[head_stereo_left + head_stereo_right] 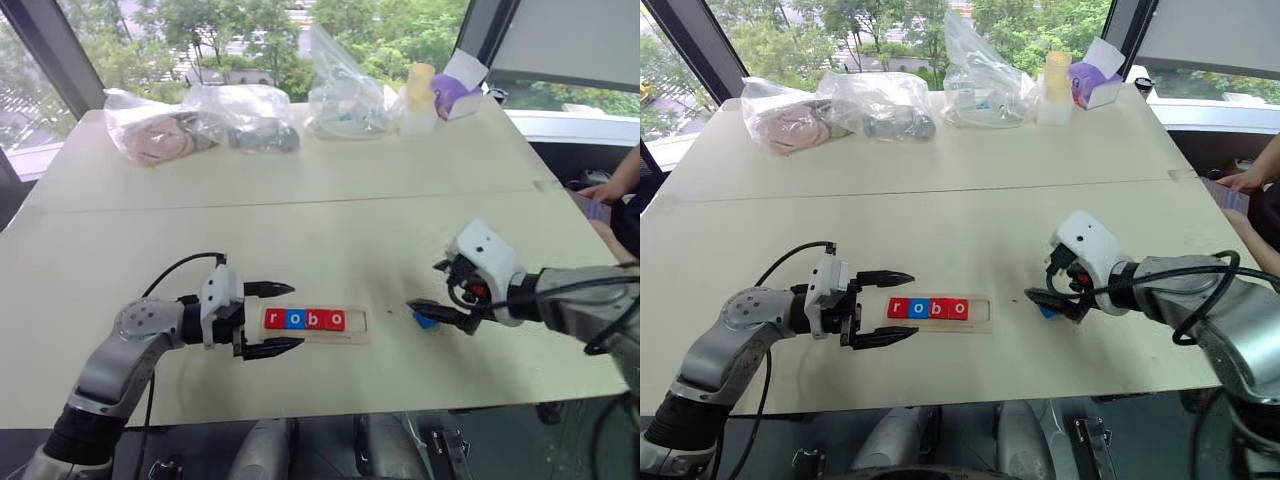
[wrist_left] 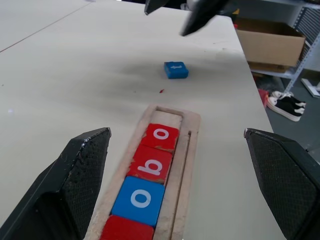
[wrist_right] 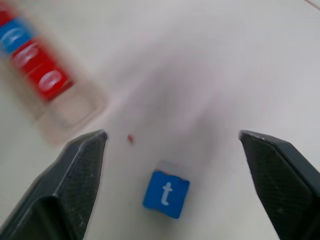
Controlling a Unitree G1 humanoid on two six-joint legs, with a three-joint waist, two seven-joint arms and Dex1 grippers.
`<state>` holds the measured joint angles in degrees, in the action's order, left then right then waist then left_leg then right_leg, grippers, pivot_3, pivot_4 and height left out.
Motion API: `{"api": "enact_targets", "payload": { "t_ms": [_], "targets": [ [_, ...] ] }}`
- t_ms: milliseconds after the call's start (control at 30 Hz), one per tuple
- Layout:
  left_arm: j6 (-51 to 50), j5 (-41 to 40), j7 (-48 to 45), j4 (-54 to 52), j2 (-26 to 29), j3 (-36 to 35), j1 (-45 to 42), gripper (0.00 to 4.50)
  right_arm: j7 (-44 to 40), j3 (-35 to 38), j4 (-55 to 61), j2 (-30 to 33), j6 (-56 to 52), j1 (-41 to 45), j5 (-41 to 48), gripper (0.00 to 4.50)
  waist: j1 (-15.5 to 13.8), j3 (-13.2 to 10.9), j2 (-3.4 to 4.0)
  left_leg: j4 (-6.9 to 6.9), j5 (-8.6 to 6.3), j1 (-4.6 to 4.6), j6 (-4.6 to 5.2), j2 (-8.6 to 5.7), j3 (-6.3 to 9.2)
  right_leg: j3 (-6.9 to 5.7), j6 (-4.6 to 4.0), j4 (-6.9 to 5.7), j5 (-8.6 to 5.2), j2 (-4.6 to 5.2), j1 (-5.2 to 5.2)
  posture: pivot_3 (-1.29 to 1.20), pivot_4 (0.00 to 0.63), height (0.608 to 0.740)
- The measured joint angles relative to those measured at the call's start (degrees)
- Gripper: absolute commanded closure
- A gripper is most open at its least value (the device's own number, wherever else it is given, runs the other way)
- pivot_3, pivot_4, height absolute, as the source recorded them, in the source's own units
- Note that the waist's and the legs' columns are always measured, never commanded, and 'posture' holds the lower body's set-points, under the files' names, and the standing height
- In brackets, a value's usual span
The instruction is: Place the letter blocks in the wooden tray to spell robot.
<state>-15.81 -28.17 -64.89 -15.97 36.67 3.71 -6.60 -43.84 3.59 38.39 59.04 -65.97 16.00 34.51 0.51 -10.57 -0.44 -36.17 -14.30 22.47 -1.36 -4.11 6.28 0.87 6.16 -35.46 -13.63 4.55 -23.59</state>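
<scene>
The wooden tray (image 1: 362,322) lies near the table's front edge. It holds four letter blocks in a row: red r (image 1: 274,320), blue o (image 1: 295,320), red b (image 1: 315,320) and red o (image 1: 335,320). Its right-end slot is bare. The blue t block (image 1: 427,321) lies flat on the table to the right of the tray, letter up (image 3: 166,194). My left gripper (image 1: 296,316) is open, its fingers on either side of the tray's left end. My right gripper (image 3: 172,134) is open and empty, hanging just above the t block.
Plastic bags (image 1: 160,130) (image 1: 345,95), a yellow bottle (image 1: 420,95) and a purple-and-white box (image 1: 458,90) stand along the table's far edge. A person's hand (image 1: 610,190) rests by the right edge. A cardboard box (image 2: 270,47) sits on a shelf past that side.
</scene>
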Motion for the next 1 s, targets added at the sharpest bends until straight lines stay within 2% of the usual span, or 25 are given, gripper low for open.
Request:
{"api": "enact_targets", "payload": {
  "t_ms": [133,233,300,367,600,700,867,900,1000],
  "targets": [
    [-0.6,0.0,0.4,0.0,0.1,-0.1,-0.9,0.00,-19.6,-7.1,-14.1,6.6,27.6,-3.1,-8.9,0.04,0.4,0.0,0.01,-0.09,-0.09,-0.03,0.16,-0.08,-0.19,0.22,0.10,0.22,0.02,0.11,0.10,0.00,0.150,0.740],
    [-1.2,-0.1,1.0,-0.6,0.2,-0.3,-0.9,0.00,-27.0,-12.2,-23.2,6.8,40.6,-0.4,-15.4,0.04,0.5,0.0,0.00,-0.09,-0.10,-0.08,0.15,-0.05,-0.21,0.29,0.06,0.21,0.03,0.10,0.10,0.00,0.150,0.740],
    [-1.4,-0.1,1.4,-1.2,0.2,-0.5,-0.6,0.00,-29.5,-15.1,-28.6,6.1,47.2,1.6,-19.5,0.04,0.3,0.0,0.01,-0.08,-0.10,-0.08,0.14,-0.03,-0.17,0.28,0.05,0.19,0.04,0.09,0.08,0.00,0.150,0.740],
    [-1.8,-0.1,1.8,-2.2,0.3,-0.7,-0.1,0.00,-31.4,-17.7,-36.0,2.7,53.8,5.2,-23.7,0.04,0.4,0.0,0.02,-0.07,-0.09,-0.07,0.12,-0.03,-0.16,0.29,0.04,0.18,0.05,0.09,0.06,0.00,0.150,0.740],
    [-2.8,-0.7,2.7,-3.0,0.7,-1.3,0.8,0.00,-35.5,-21.1,-47.8,-2.5,63.4,11.4,-29.0,0.04,0.2,-0.1,0.05,-0.09,-0.09,-0.06,0.10,-0.05,-0.13,0.31,0.02,0.17,0.06,0.10,0.06,0.00,0.150,0.740],
    [-2.8,-0.7,2.9,-3.0,0.9,-1.6,0.9,0.00,-36.9,-21.1,-49.9,-3.7,65.1,12.2,-29.4,0.76,0.1,-0.1,0.02,-0.10,-0.08,-0.08,0.09,-0.05,-0.10,0.31,0.00,0.17,0.07,0.11,0.09,0.00,0.150,0.740],
    [-2.8,-0.8,3.1,-3.3,1.2,-2.5,1.2,0.00,-37.4,-20.5,-49.8,-5.4,63.5,12.2,-29.3,3.24,0.3,-0.1,0.02,-0.09,-0.07,-0.13,0.06,-0.02,-0.10,0.35,-0.06,0.13,0.10,0.12,0.09,0.00,0.150,0.740],
    [-2.8,-0.8,3.1,-3.3,1.2,-2.5,1.3,0.00,-37.2,-20.3,-49.4,-5.7,61.9,12.2,-29.3,3.37,0.3,-0.1,0.02,-0.10,-0.06,-0.14,0.06,-0.02,-0.10,0.35,-0.06,0.12,0.10,0.12,0.09,0.00,0.150,0.740],
    [-2.8,-0.8,3.2,-3.3,1.2,-2.5,1.4,0.00,-34.2,-18.9,-45.7,-7.7,52.5,11.6,-28.5,3.36,0.3,-0.1,0.02,-0.09,-0.05,-0.14,0.03,0.00,-0.08,0.37,-0.13,0.10,0.12,0.12,0.07,0.00,0.150,0.740]
  ]
}}
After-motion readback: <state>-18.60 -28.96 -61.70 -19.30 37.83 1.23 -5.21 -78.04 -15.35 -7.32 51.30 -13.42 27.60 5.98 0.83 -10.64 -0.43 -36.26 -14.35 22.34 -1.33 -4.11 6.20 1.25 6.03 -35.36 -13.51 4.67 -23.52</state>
